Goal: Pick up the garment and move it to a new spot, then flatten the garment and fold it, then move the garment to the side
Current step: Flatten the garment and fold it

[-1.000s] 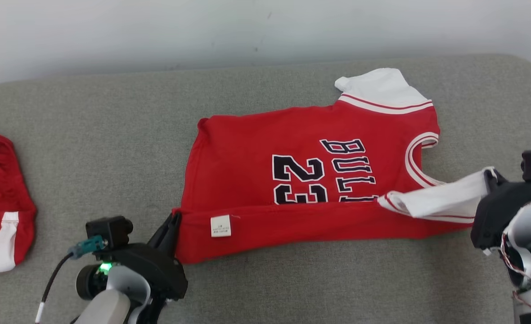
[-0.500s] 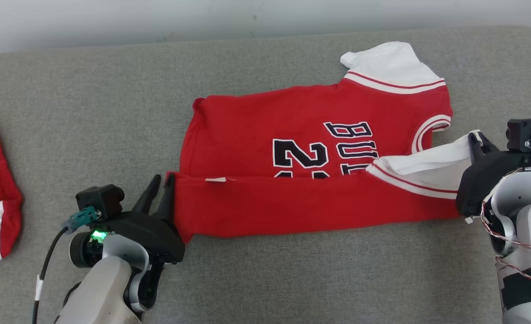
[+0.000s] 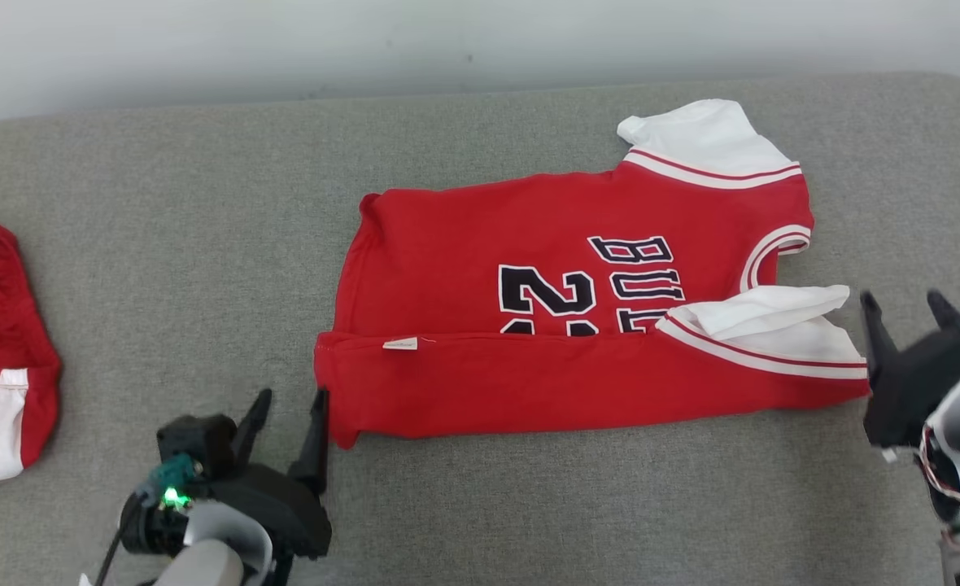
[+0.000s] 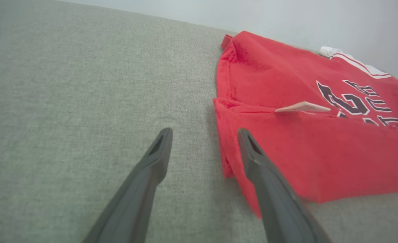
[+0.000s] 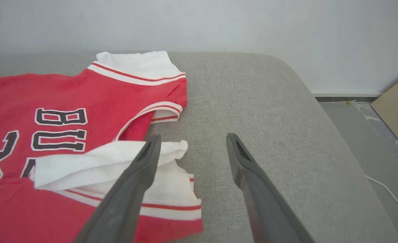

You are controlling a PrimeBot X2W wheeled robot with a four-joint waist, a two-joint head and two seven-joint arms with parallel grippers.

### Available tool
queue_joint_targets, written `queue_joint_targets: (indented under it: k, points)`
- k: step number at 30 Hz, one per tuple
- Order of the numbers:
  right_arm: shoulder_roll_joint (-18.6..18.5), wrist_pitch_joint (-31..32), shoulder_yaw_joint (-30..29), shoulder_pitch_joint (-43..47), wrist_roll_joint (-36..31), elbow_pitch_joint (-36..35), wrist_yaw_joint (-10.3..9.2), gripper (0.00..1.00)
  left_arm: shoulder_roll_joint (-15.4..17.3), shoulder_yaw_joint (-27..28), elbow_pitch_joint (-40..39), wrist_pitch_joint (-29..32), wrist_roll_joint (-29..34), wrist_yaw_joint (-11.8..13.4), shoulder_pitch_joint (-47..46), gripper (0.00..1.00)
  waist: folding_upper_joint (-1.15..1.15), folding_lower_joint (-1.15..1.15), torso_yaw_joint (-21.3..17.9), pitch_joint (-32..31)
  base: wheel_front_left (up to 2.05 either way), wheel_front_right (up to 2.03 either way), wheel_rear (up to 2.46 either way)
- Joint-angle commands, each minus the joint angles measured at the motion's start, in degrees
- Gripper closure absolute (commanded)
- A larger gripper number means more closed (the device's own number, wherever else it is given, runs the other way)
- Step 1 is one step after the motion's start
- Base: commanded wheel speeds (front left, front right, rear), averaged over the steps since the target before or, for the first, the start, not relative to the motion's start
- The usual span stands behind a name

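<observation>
**Ana:** What is different closest to the robot?

**Ben:** Both grippers have let go. The left gripper point(image 3: 293, 397) stands just off the near left corner of the garment point(image 3: 447, 244). Its jaws are spread wide with nothing between them, where half a second ago they pinched that corner.

**Ana:** And the other side?

**Ben:** Same story. The right gripper point(image 3: 899, 299) has its jaws wide and empty, just beside the near white sleeve point(image 3: 765, 325) it was holding a moment ago. In the right wrist view one finger crosses the sleeve. Whether it touches, I cannot tell.

**Ana:** So where does the garment lie now?

**Ben:** Flat on the grey cushion point(image 3: 203, 244), middle to right. Its near long edge point(image 3: 529, 391) is turned up over the front and hides the lower part of the printed numbers. The care label point(image 3: 400, 343) sits at the crease, and the released sleeve rests on top of that flap.

**Ana:** Farther back?

**Ben:** The far half lies open, with the far white sleeve point(image 3: 704, 138) sticking out toward the wall point(image 3: 447, 32).

**Ana:** What does it mean for the job?

**Ben:** I judge the first lengthwise fold is laid and holding by itself. The far side probably wants folding next, then the move aside. A second red garment point(image 3: 0, 342) lies well apart at the left.
</observation>
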Motion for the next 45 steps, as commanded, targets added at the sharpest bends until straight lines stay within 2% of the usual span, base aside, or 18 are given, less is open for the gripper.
queue_joint_targets:
  k: [1,8,15,23,30,31,32,33,34,35,39,45]
  points:
    - [0.25,2.01,-1.07,2.85,0.53,-2.03,-0.14,0.0,-0.04,-0.56,-0.81,-0.28,0.63,0.56,1.6,0.0,0.0,0.0,0.1,-0.27,0.0,0.0,0.0]
    - [2.04,5.91,-3.41,6.65,0.19,-3.87,-0.13,0.0,-1.07,-1.41,-2.06,0.38,1.08,2.22,2.14,0.0,0.0,0.0,0.09,0.43,0.0,0.0,0.0]
    - [3.42,6.6,-4.34,3.42,-1.83,1.42,-0.14,0.0,-1.95,-3.41,-0.93,2.57,2.37,3.56,-0.21,0.0,0.0,0.0,0.52,2.02,0.0,0.0,0.0]
    - [3.11,7.84,-5.36,-0.7,-2.85,10.01,-0.13,0.0,-2.86,-5.44,0.91,5.12,2.58,2.9,-1.08,0.0,0.0,0.0,1.6,3.74,0.0,0.0,0.0]
    - [4.8,10.39,-7.28,-1.18,-0.95,14.99,-0.14,0.0,-3.72,-7.06,3.12,8.05,1.72,2.24,-0.83,0.0,0.0,0.0,1.95,4.43,0.0,0.0,0.0]
    - [5.27,10.97,-7.44,-1.12,-0.23,15.45,-0.13,0.1,-3.9,-7.2,3.42,8.65,1.33,1.91,-0.62,0.0,0.0,0.0,1.9,4.45,0.0,0.0,0.0]
    - [5.51,11.29,-7.34,-1.12,0.26,15.6,-0.12,0.34,-4.01,-7.26,3.7,8.99,1.05,1.78,-0.3,0.16,0.0,0.0,1.84,4.46,0.0,0.0,0.0]
    - [5.64,11.29,-7.09,-1.08,0.74,15.55,-0.12,1.0,-3.99,-7.44,3.88,9.51,0.87,1.68,-0.1,0.56,0.0,0.0,1.76,4.45,0.0,0.0,0.0]
    - [5.52,11.31,-6.86,-0.82,0.94,15.42,-0.12,1.0,-3.93,-7.57,4.04,9.57,0.7,1.47,0.02,0.96,0.0,0.0,1.67,4.42,0.0,0.0,0.0]
    - [5.31,11.21,-6.71,-0.53,1.25,15.13,-0.12,1.0,-3.93,-7.64,4.19,9.67,0.49,1.23,0.1,1.0,0.0,0.0,1.6,4.36,0.0,0.0,0.0]
    - [4.56,8.38,-8.02,0.59,1.84,12.22,-0.15,1.0,-3.37,-7.53,4.16,9.12,0.73,0.97,0.41,1.0,0.0,0.0,1.5,3.24,0.0,0.0,0.0]
    - [5.56,6.77,-9.82,4.73,3.71,5.16,-0.15,1.0,-0.99,-7.13,1.66,8.24,0.35,1.29,3.28,1.0,0.0,0.0,1.58,0.07,0.0,0.0,0.0]
